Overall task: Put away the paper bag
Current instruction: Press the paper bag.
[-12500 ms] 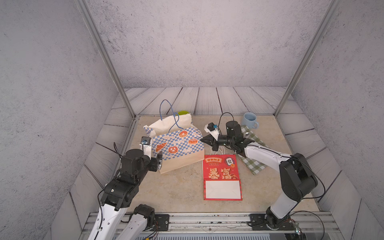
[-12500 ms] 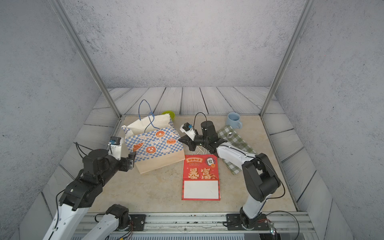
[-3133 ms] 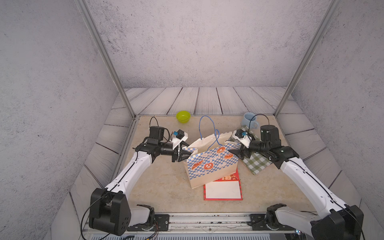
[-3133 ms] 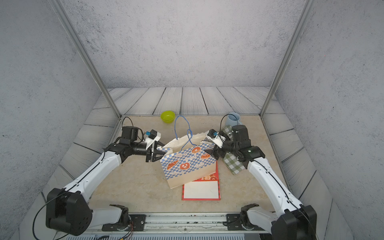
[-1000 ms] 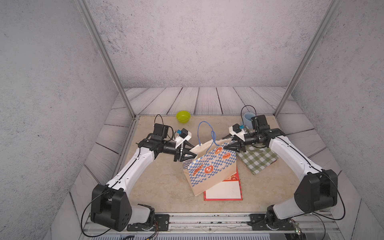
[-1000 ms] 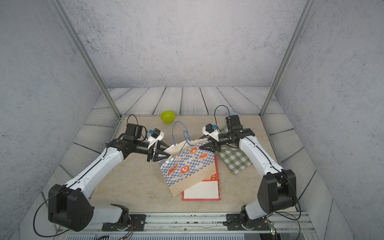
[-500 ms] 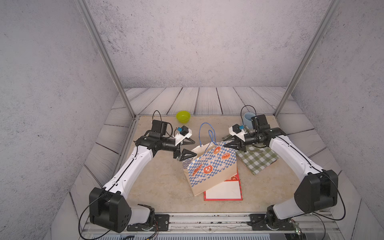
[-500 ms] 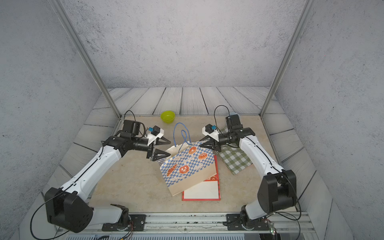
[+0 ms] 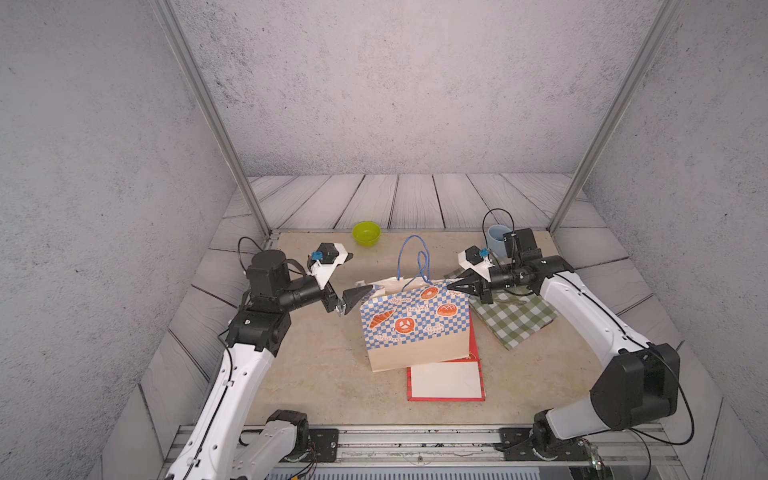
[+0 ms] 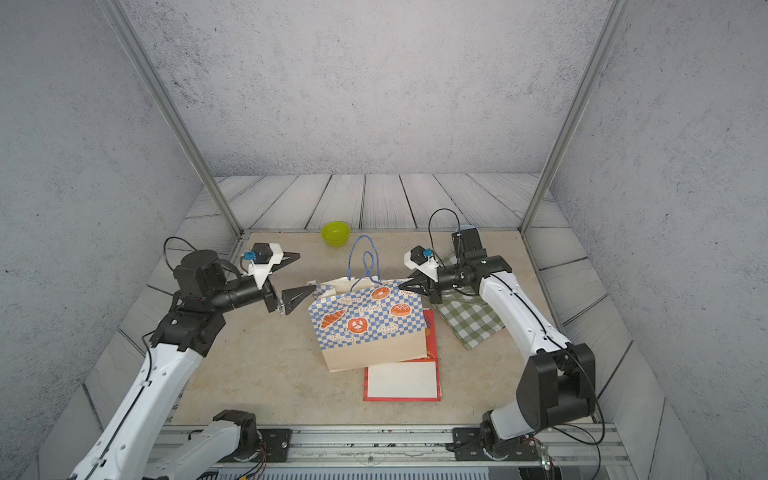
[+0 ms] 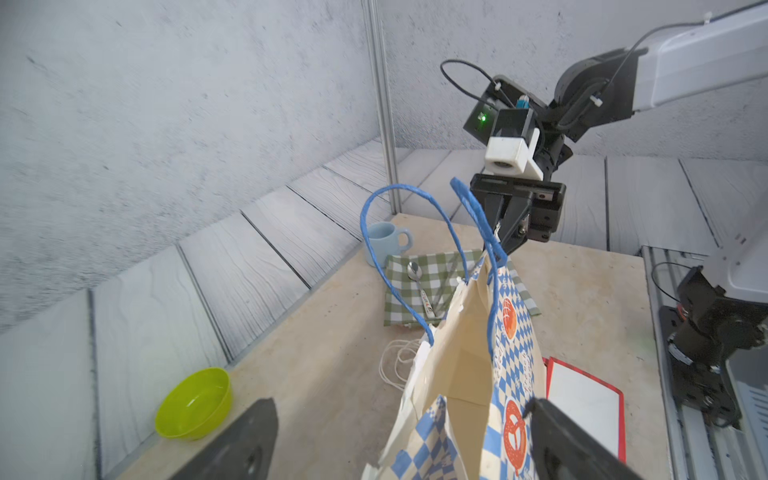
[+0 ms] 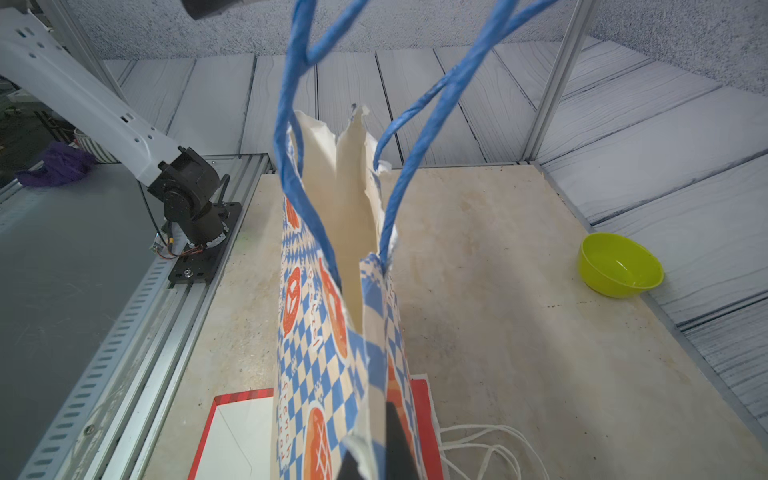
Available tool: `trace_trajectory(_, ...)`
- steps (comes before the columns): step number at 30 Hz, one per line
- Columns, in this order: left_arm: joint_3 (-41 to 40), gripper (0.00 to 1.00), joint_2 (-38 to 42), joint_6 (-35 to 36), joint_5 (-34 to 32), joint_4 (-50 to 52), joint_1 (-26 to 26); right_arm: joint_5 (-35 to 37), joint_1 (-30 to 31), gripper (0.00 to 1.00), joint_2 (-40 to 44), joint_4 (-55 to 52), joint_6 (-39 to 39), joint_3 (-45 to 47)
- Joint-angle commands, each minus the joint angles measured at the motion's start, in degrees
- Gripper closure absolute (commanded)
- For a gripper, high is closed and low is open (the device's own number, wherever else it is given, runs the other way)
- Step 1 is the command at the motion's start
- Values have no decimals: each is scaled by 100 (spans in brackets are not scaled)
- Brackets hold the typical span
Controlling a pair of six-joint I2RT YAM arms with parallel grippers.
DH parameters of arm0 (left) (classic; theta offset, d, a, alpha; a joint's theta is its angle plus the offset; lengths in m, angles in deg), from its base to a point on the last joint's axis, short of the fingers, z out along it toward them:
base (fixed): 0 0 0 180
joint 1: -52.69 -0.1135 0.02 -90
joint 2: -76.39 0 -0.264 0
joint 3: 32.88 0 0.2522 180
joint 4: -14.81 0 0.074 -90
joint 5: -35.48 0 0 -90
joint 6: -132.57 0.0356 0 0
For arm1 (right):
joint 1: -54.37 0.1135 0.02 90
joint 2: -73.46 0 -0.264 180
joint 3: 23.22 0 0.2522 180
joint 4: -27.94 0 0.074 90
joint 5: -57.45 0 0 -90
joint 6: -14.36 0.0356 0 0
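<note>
left gripper [image 9: 360,271] just popped wide open off the paper bag [image 9: 415,328] while right gripper [image 9: 455,287] clamped its rim, so handoff's done

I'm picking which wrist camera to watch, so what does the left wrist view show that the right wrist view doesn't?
Only the left wrist view: the blue mug, a spoon on the checked cloth, and the right gripper seen whole, shut on the paper bag corner. Only the right wrist view: the left arm's base and a purple cloth beyond the rail. Both: the bag, its blue handles, the green bowl, the flat red packet.
</note>
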Motion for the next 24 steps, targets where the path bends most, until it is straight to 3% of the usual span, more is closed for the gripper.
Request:
trace_trajectory(1,-379,1,613,-698,-497,-225,79,-170,20,94,421,501,613,128)
trace_trajectory(4,-659,1,995,-852,-552,-72,291,-156,26,94,643,667,787,271)
trace_trajectory(13,-1348,1,1430,-130,-867,3,529,154,31,100,1113,469,966,47)
trace_trajectory(19,-1436,1,1275,227,-1039,-48,531,182,29,100,1369,463,1174,-96)
trace_trajectory(24,-1428,1,881,63,-1231,-668,531,108,31,100,1600,172,1024,-181)
